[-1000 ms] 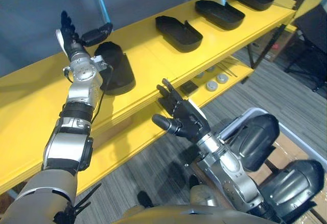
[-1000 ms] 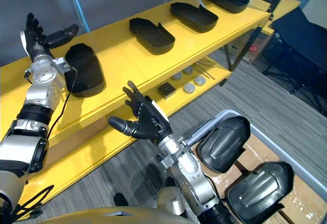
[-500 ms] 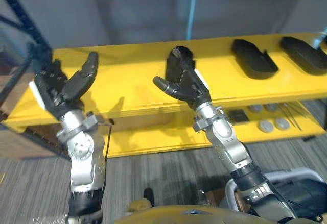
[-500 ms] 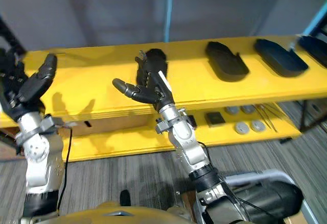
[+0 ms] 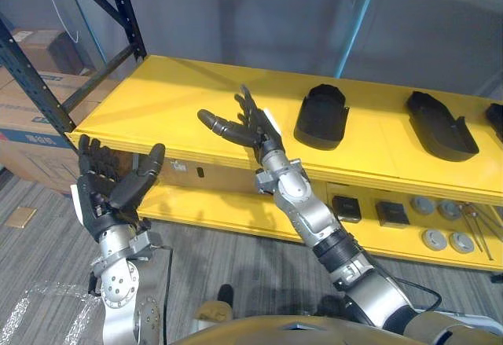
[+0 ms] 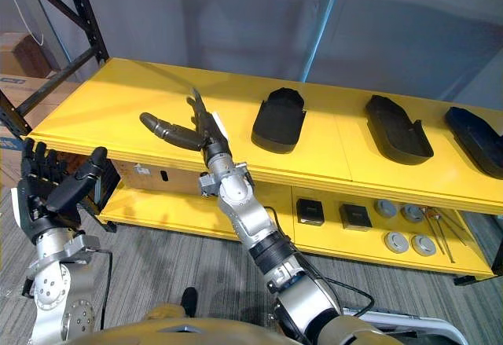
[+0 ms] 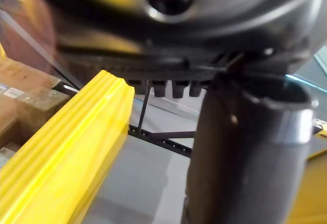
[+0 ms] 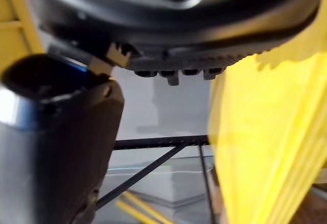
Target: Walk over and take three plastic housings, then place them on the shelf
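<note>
Three black plastic housings lie on the yellow shelf [image 5: 169, 97]: one [image 5: 321, 116] near the middle, a second [image 5: 442, 125] further right, and a third [image 6: 476, 130] at the right edge. My right hand [image 5: 245, 129] is open, fingers spread, raised over the shelf's front edge to the left of the nearest housing and holding nothing. My left hand [image 5: 106, 188] is open too, held up in front of the shelf's left corner, empty. In the wrist views the left thumb [image 7: 240, 157] and right thumb [image 8: 56, 147] stand straight, with nothing in either hand.
A lower yellow shelf [image 5: 236, 215] carries small dark boxes [image 5: 346, 208] and round grey parts [image 5: 440, 240]. A dark rack post [image 5: 35, 82] and cardboard boxes [image 5: 27, 125] stand at the left. Grey carpet [image 5: 236, 262] lies below.
The camera has swung, so the shelf now slopes down to the right and spans wider. My right hand has moved left, away from the nearest housing. My left hand has dropped lower.
</note>
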Controlling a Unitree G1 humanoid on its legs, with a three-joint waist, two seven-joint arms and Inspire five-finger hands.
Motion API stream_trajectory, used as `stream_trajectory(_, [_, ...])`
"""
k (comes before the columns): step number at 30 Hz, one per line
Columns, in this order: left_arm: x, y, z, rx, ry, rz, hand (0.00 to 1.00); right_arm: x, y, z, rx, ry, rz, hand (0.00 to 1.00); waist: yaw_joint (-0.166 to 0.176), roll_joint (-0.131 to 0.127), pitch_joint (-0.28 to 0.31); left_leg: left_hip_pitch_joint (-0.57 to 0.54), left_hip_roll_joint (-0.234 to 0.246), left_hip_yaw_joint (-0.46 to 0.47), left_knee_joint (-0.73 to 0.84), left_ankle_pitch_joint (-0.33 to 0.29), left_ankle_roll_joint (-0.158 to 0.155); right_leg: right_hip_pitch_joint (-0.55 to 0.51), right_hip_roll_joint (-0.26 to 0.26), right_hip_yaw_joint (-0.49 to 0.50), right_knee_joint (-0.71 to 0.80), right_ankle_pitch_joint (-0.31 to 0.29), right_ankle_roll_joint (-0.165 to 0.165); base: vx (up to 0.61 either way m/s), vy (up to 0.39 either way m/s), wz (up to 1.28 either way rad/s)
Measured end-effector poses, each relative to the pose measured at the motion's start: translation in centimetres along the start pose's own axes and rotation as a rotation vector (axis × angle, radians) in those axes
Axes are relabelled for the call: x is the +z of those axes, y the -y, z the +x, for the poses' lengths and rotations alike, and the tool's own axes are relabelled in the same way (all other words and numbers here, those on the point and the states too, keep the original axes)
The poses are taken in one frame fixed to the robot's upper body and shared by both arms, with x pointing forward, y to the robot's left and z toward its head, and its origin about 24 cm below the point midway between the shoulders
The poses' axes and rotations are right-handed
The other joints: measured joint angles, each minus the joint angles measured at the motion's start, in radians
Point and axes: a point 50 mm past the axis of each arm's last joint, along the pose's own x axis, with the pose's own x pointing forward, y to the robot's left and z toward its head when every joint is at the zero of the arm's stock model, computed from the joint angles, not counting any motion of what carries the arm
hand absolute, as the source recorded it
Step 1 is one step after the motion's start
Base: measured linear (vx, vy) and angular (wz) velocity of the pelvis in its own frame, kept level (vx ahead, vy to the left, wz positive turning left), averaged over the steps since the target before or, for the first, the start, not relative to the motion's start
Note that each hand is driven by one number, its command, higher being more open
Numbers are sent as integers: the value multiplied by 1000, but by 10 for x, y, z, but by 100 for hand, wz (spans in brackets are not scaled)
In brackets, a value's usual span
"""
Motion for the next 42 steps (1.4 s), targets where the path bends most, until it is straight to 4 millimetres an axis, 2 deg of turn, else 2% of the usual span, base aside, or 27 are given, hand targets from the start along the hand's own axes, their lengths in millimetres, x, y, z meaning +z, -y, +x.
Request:
stream_trajectory(4, [-5, 11, -3, -53, -34, -56, 100, -24, 9, -1, -139, -123, -57, 100, 5, 6, 3, -5, 0, 1, 0, 0, 0, -6, 0, 2, 0, 0, 0, 0, 0, 0])
stream_trajectory(7, [-7, 18, -5, -85, -48, -71, 100, -16, 11, 5, -220, -94, -83, 100, -3, 11, 5, -17, 5, 2, 0, 2, -2, -21, 3, 6, 2, 1, -1, 15, -7, -3])
stream_trajectory(10, [-11, 25, -8, -124, -73, -103, 100, -13, 19, 9, -312, -75, -117, 100, -4, 31, 17, -17, 7, 2, 1, 6, -7, -21, 7, 6, 0, 2, -5, 41, -31, 0])
stream_trajectory(19, [-15, 40, -13, -229, -110, -148, 100, -10, 41, 12, -424, -43, -125, 100, -9, 58, 35, -21, 11, 7, 1, 6, -5, -27, 10, 10, 1, -1, -10, 32, -19, -1])
stream_trajectory(26, [-27, 47, -18, -275, -181, -169, 100, 1, 48, 17, -428, 9, -112, 100, -17, 67, 62, -33, 16, 35, 0, 2, -6, -68, 4, 45, 21, -1, -10, -17, 2, -13])
stream_trajectory(33, [-29, 52, -21, -313, -200, -168, 100, 3, 41, 16, -361, 35, -159, 100, -38, 69, 69, -31, 15, 59, 3, -1, -4, -83, -3, 68, 35, 0, -9, 13, -2, -10])
stream_trajectory(42, [-31, 53, -22, -318, -221, -163, 100, 2, 35, 12, -285, 57, -181, 100, -41, 69, 69, -20, 14, 71, 3, -5, -6, -83, -5, 86, 39, 2, -6, 9, -2, -4])
